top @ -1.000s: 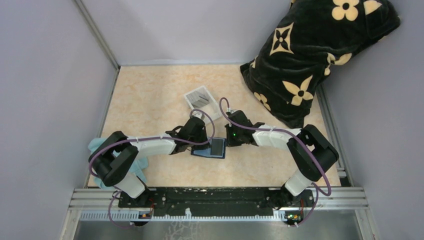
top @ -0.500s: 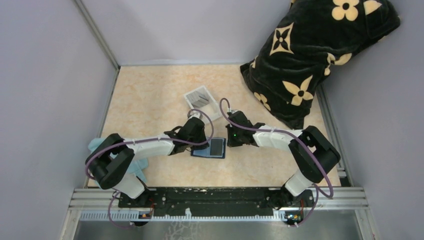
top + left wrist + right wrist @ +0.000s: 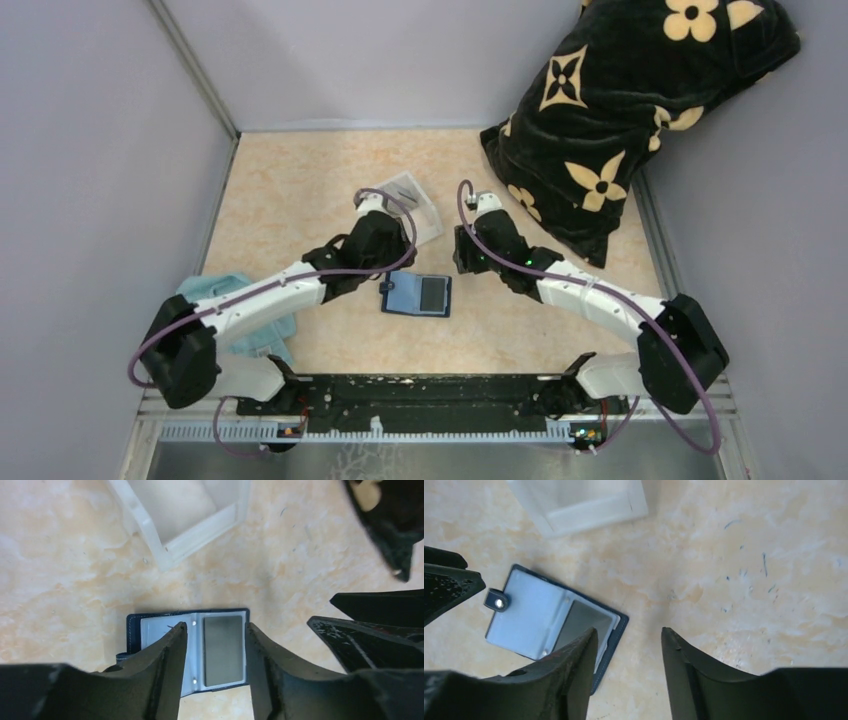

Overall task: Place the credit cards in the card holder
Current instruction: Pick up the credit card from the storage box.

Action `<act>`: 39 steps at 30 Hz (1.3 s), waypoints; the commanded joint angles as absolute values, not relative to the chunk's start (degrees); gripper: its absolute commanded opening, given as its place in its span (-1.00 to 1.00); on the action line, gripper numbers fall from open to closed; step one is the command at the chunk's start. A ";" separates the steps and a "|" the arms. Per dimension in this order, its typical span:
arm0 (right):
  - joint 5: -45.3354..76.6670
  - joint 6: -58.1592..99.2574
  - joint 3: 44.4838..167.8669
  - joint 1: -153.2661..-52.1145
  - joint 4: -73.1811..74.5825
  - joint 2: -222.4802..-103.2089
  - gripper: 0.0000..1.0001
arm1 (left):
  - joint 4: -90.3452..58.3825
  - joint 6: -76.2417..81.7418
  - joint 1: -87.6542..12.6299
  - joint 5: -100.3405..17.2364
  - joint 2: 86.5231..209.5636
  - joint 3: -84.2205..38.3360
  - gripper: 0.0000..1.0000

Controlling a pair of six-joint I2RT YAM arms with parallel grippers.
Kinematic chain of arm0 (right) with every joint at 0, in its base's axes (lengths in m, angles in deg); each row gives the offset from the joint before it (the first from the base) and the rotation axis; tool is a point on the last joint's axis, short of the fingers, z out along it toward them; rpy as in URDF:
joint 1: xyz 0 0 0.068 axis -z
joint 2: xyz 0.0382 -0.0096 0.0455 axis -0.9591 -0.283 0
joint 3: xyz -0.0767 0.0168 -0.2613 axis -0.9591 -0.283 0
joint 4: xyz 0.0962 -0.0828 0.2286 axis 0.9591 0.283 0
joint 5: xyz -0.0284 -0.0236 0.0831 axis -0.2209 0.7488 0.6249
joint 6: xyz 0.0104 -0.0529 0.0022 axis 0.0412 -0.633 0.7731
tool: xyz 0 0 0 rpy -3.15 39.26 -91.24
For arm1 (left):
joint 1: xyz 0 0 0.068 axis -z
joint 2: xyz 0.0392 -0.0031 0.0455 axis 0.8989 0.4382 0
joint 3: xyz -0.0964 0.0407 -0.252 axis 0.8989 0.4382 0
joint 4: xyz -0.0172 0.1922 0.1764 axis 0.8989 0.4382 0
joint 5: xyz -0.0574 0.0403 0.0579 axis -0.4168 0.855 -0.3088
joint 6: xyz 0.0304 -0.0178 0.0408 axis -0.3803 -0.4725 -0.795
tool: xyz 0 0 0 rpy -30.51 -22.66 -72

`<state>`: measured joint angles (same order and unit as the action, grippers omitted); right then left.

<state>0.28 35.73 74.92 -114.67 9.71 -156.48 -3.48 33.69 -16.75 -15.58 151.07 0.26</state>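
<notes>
One card holder (image 3: 417, 294) lies opened flat near the middle of the table (image 3: 290, 190), its navy edge framing two pale blue leaves. One grey credit card (image 3: 433, 292) can be counted, sitting in the right-hand leaf. From the right wrist view the same card holder (image 3: 529, 615) shows one small tab with a silver stud (image 3: 498, 601) at its 9 o'clock edge, and the card (image 3: 579, 622) is partly hidden behind a finger. One white tray (image 3: 425, 215) sits at 12 o'clock from the card holder, near it but not touching, and is partly covered by the left arm. The left gripper (image 3: 214, 627) hangs above the card holder at about its 11 o'clock, with its two fingers spread apart and nothing between them. Through the gap the card (image 3: 223, 650) and two small rivets on the fold are visible. The right gripper (image 3: 629, 630) hangs at about 1 o'clock from the card holder, its two fingers likewise parted over bare table and gripping nothing. One black pillow with tan flowers (image 3: 620, 110) fills the 2 o'clock corner. One teal cloth (image 3: 235, 300) lies at 9 o'clock beneath the left arm.
</notes>
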 commanded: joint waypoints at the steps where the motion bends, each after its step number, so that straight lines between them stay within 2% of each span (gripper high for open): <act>1: -1.86 28.63 78.29 -115.08 0.96 -151.20 0.10 | -0.17 31.52 -16.38 -8.11 143.94 -3.42 0.18; 3: -0.38 26.92 78.07 -115.09 -4.65 -149.60 0.25 | -0.51 30.70 -16.37 -5.24 140.94 -3.75 0.50; 5: 0.95 26.86 77.26 -114.88 -11.96 -148.64 0.30 | -2.41 28.43 -16.43 -2.71 138.31 -3.04 0.71; 10: 5.99 30.46 78.52 -113.01 -25.31 -150.63 0.18 | -12.01 21.30 -18.92 -3.71 134.78 0.14 0.84; 12: 6.65 29.88 82.63 -112.66 -23.81 -153.95 0.08 | -13.07 20.11 -20.35 -5.47 134.98 -0.01 0.92; 14: 9.31 26.89 91.39 -112.59 -16.93 -159.19 0.14 | -13.73 19.14 -21.96 -7.11 135.39 -0.26 0.98; 17: 14.67 23.61 104.14 -112.52 -7.00 -168.71 0.57 | -13.25 18.91 -23.60 -7.04 136.11 -0.68 0.99; 20: 17.13 23.43 113.45 -112.52 -1.58 -176.89 0.67 | -12.44 19.32 -25.00 -5.30 136.43 -0.36 0.99; 22: 17.34 23.67 118.28 -112.55 0.89 -181.95 0.62 | -11.02 20.38 -25.77 -3.83 136.62 0.00 0.97; 26: 19.00 24.30 127.26 -112.51 7.87 -190.33 0.35 | -9.75 22.58 -26.81 -1.74 136.41 1.51 0.83; 30: 18.31 23.76 134.05 -112.34 13.73 -195.97 0.17 | -11.34 23.97 -28.53 -2.80 136.70 3.60 0.76; 39: 17.28 24.12 144.24 -110.48 22.59 -205.13 0.12 | -12.13 25.85 -30.17 -6.95 140.43 3.46 0.76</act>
<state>17.57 24.30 138.85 -112.00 19.55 -203.28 -10.89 24.80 -29.86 -4.87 139.55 3.32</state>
